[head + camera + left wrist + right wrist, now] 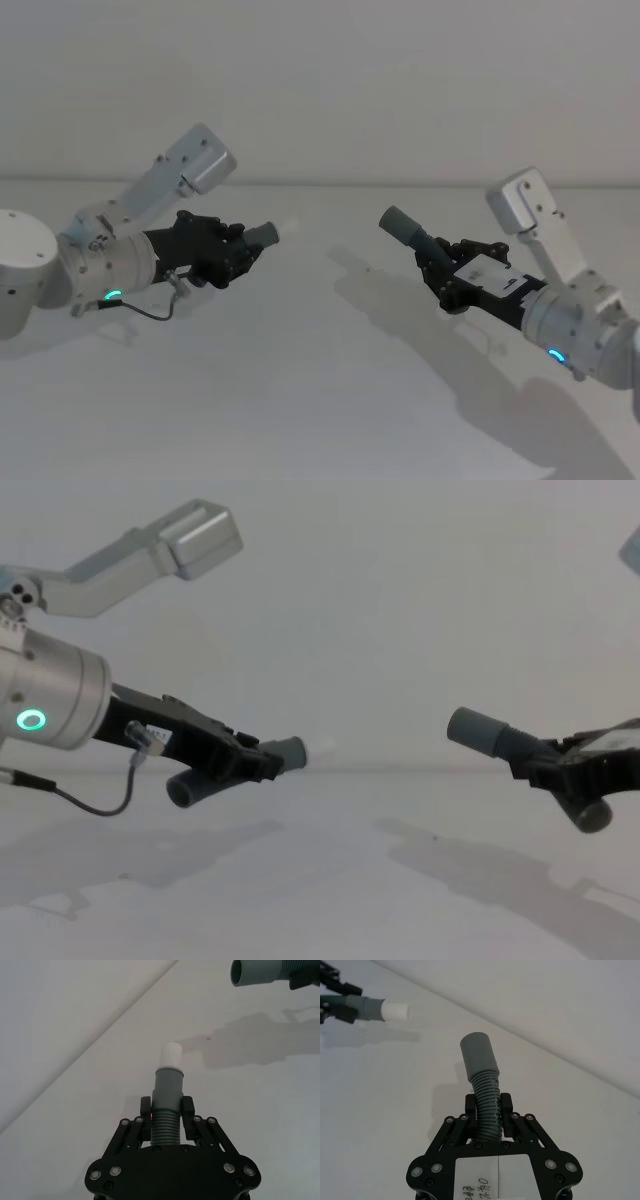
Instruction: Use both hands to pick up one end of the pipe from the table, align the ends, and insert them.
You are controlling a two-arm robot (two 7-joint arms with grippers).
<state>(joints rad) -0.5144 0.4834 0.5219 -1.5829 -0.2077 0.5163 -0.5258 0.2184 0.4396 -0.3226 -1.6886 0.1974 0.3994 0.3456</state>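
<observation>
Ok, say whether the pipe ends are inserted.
Not inserted: white-tipped cuff beyond left gripper and wide cuff beyond right gripper sit apart, gap between.

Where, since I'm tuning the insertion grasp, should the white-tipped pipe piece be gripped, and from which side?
On the ribbed section just behind its grey cuff, where the left gripper is shut on it. Come from the rear, fingers either side, so the cuff and white tip stick out free toward the other piece's wider cuff.
</observation>
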